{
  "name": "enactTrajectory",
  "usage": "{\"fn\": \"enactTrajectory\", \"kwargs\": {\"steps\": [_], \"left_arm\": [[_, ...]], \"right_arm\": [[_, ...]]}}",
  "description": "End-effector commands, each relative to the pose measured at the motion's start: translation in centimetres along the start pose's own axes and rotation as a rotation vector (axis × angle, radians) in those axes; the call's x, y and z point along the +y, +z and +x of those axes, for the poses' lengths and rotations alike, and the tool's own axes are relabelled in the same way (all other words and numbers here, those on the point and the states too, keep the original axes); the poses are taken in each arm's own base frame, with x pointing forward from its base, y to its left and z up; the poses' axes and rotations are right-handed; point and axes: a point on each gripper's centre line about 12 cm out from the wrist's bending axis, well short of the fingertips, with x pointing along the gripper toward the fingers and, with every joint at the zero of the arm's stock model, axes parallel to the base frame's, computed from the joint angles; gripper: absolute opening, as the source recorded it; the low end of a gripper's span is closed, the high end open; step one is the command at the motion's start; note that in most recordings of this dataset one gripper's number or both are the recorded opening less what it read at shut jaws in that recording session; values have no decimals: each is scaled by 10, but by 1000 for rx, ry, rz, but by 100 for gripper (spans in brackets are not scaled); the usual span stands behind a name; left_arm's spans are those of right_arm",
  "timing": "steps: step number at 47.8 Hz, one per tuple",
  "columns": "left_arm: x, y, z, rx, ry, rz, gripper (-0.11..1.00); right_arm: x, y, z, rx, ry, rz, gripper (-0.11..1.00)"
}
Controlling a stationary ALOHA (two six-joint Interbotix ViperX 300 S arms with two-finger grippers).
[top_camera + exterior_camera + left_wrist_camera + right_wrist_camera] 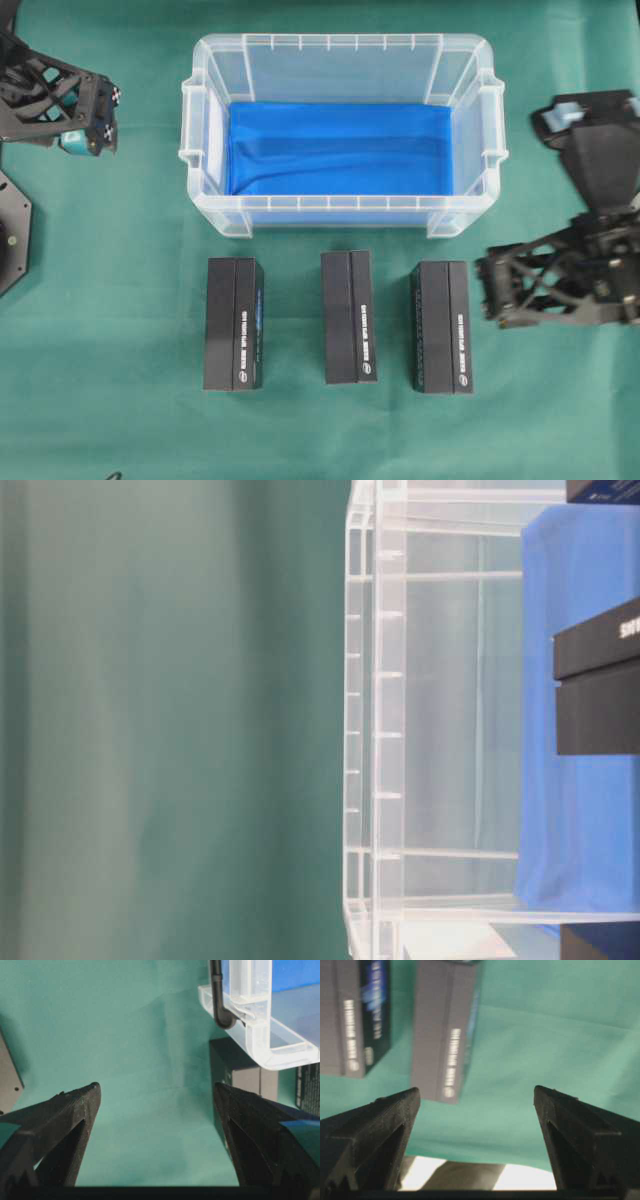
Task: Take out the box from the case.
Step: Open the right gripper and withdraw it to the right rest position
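Note:
The case (340, 40) is a clear plastic bin at the back middle, and only a blue cloth (340, 148) shows inside it. Three black boxes lie side by side on the green table in front of it: left (234, 323), middle (348, 316), right (441, 326). My left gripper (97, 118) hangs open at the far left, apart from the case (260, 1035); its jaws (157, 1092) hold nothing. My right gripper (490, 290) stands open just right of the right box, with green cloth between its fingers (476, 1094). Two boxes (445, 1030) show ahead of it.
A dark base plate (10, 235) sits at the left edge. The right arm's body (600, 160) rises beside the case's right handle. In the right wrist view the table's edge (470, 1175) shows just below the jaws. The table-level view shows the case wall (385, 730) close up.

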Motion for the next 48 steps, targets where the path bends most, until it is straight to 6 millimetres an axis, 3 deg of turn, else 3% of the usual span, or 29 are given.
{"fn": "enactTrajectory", "kwargs": {"steps": [1, 14, 32, 48], "left_arm": [[-1, 1, -5, -9, -20, 0, 93], [-1, 1, -5, -9, -20, 0, 93], [-1, 1, -5, -9, -20, 6, 93], [-1, 1, -5, -10, -18, 5, 92]], "right_arm": [[-14, 4, -10, 12, 19, -2, 90], [-39, 12, -11, 7, 4, -7, 90], [-36, 24, -8, -6, 13, 9, 90], [-36, 63, -8, -34, 13, 29, 90]]}}
